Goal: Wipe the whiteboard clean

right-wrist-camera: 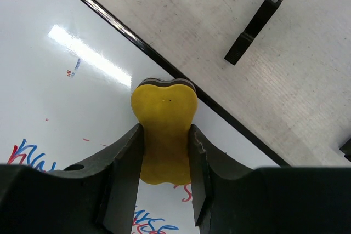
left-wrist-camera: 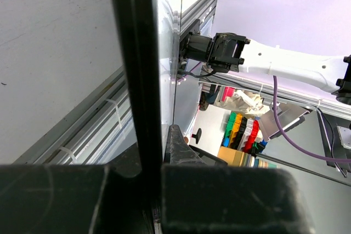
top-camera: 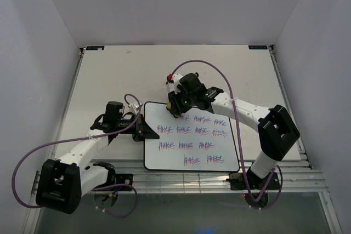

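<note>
The whiteboard (top-camera: 192, 138) lies flat on the table with several rows of red-blue scribbles; its upper left part is wiped white. My right gripper (top-camera: 174, 109) is shut on the small yellow bone-shaped eraser (right-wrist-camera: 164, 127), which presses on the board (right-wrist-camera: 66, 91) near its top edge, just left of the top row of scribbles. My left gripper (top-camera: 143, 131) is shut on the board's left edge; in the left wrist view the black frame (left-wrist-camera: 137, 69) runs between the closed jaws of the gripper (left-wrist-camera: 151, 182).
Aluminium rails (top-camera: 219, 176) run along the near table edge under the board's lower side. A small black piece on a thin rod (right-wrist-camera: 253, 28) lies on the table just past the board's top edge. White walls enclose the table. Purple cables (top-camera: 219, 72) loop over both arms.
</note>
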Available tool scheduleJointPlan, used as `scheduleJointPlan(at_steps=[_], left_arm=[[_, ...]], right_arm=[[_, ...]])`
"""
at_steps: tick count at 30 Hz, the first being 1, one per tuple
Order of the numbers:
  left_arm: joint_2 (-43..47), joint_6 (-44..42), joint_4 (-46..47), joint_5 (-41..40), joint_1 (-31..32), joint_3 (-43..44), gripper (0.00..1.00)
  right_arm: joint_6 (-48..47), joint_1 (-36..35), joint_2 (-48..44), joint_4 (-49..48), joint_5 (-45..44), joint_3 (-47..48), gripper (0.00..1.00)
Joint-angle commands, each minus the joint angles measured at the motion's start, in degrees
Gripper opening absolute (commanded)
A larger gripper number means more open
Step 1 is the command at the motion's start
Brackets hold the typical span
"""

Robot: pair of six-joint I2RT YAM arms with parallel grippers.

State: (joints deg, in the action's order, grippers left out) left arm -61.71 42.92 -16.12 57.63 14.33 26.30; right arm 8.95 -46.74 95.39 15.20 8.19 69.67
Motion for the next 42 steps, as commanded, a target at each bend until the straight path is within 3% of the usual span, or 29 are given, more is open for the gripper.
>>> scheduleJointPlan(at_steps=[1, 15, 26, 31, 42], left_arm=[[0.6, -4.7, -3.7, -14.0, 0.1, 1.0, 0.0], [0.9, -4.8, -3.3, -13.1, 0.0, 0.8, 0.0], [2.4, -4.3, -4.2, -16.1, 0.1, 1.0, 0.0], [2.6, -4.3, -4.0, -16.1, 0.0, 1.0, 0.0], [3.6, -4.0, -4.3, -16.3, 0.0, 0.9, 0.0]], right_arm=[[0.2, -2.3, 1.2, 2.6, 1.4, 2.0, 0.28], [1.2, -9.2, 12.3, 8.2, 1.2, 19.4, 0.27], [3.7, -7.2, 6.0, 8.8, -6.3, 8.5, 0.27], [6.5, -8.2, 1.6, 4.9, -1.0, 2.4, 0.26], [9.0, -14.9, 6.7, 2.6, -0.6, 9.3, 0.25]])
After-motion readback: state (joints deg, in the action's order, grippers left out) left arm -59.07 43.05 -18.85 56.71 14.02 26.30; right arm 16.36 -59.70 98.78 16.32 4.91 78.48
